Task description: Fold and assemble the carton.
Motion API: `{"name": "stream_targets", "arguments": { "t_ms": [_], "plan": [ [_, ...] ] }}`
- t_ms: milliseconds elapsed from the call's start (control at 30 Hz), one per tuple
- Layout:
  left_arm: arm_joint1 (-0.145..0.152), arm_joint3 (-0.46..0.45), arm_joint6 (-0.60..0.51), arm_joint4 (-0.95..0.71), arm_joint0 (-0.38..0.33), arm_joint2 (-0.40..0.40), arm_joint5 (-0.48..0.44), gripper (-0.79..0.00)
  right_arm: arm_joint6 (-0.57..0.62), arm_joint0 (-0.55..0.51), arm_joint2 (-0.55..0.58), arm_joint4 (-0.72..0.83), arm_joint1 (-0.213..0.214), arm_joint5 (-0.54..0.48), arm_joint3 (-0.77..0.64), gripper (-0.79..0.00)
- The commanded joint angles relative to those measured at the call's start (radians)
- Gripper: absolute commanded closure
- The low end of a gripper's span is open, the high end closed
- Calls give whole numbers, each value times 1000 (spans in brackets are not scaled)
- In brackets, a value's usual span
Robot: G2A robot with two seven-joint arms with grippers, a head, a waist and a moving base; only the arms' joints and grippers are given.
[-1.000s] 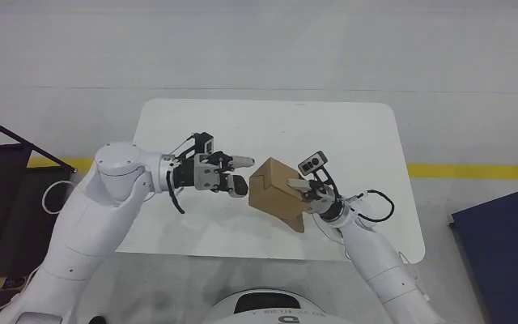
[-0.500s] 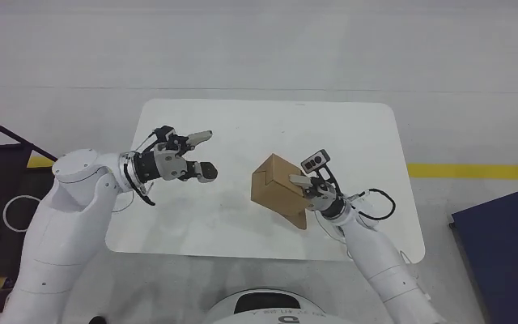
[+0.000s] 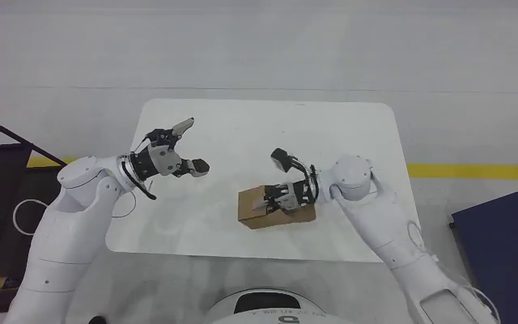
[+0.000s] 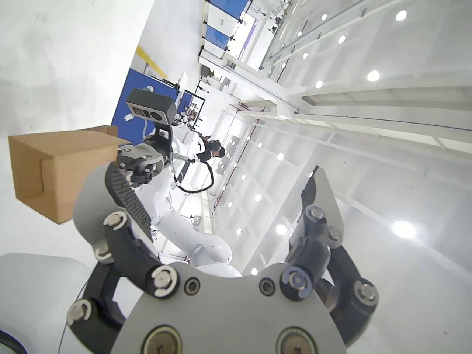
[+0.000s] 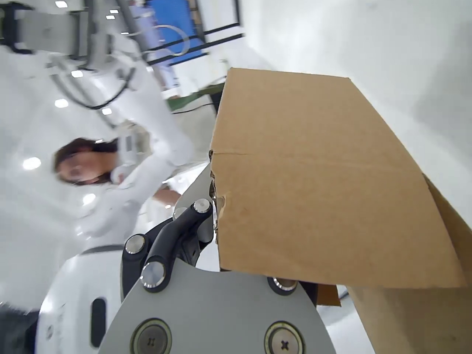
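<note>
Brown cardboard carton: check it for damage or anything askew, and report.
The brown cardboard carton has a frayed, dented edge beside the right gripper, where the board looks crushed. A loose flap also juts past one corner, not folded flush.

White table [image 3: 356, 121] on grey floor [image 3: 243, 49] crossed by a yellow line [image 3: 461, 171].

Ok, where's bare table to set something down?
Bare: the whole far strip of the table, and the middle between the left gripper and the carton. Crowded: near-right, where the right gripper holds the carton.
</note>
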Motion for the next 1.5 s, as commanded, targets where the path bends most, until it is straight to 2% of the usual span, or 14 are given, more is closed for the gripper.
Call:
{"name": "stream_targets", "arguments": {
  "t_ms": [0, 133, 367, 400, 500, 733, 833, 900, 1000, 1067, 1200, 1300, 1467],
  "plan": [
    [0, 0, 0, 0, 0, 0, 0, -785, 57, 48, -46, -218, 11, 34, -28, 0],
    [0, 0, 0, 0, 0, 0, 0, -785, 124, 146, -151, -446, 19, -6, -27, 0],
    [0, 0, 0, 0, 0, 0, 0, -785, 157, 316, -309, -625, -2, -40, 43, 0],
    [0, 0, 0, 0, 0, 0, 0, -785, 164, 336, -326, -628, -8, -47, 59, -37],
    [0, 0, 0, 0, 0, 0, 0, -785, 190, 389, -394, -654, -27, -72, 118, -785],
    [0, 0, 0, 0, 0, 0, 0, -785, 204, 469, -487, -653, -69, -87, 198, -785],
    [0, 0, 0, 0, 0, 0, 0, -785, 165, 485, -482, -713, -65, -47, 147, -785],
    [0, 0, 0, 0, 0, 0, 0, -785, 124, 477, -442, -741, -51, -7, 66, -785],
    [0, 0, 0, 0, 0, 0, 0, -785, 49, 409, -335, -835, -7, 69, -113, -785],
    [0, 0, 0, 0, 0, 0, 0, -785, 3, 308, -233, -908, 31, 114, -265, -785],
    [0, 0, 0, 0, 0, 0, 0, -785, -83, 10, -7, -1050, 94, 200, -579, -785],
    [0, 0, 0, 0, 0, 0, 0, -785, -152, -211, 131, -1073, 115, 270, -775, -785],
    [0, 0, 0, 0, 0, 0, 0, -785, -408, -463, 268, -933, 118, 265, -794, -785]
  ]
}}
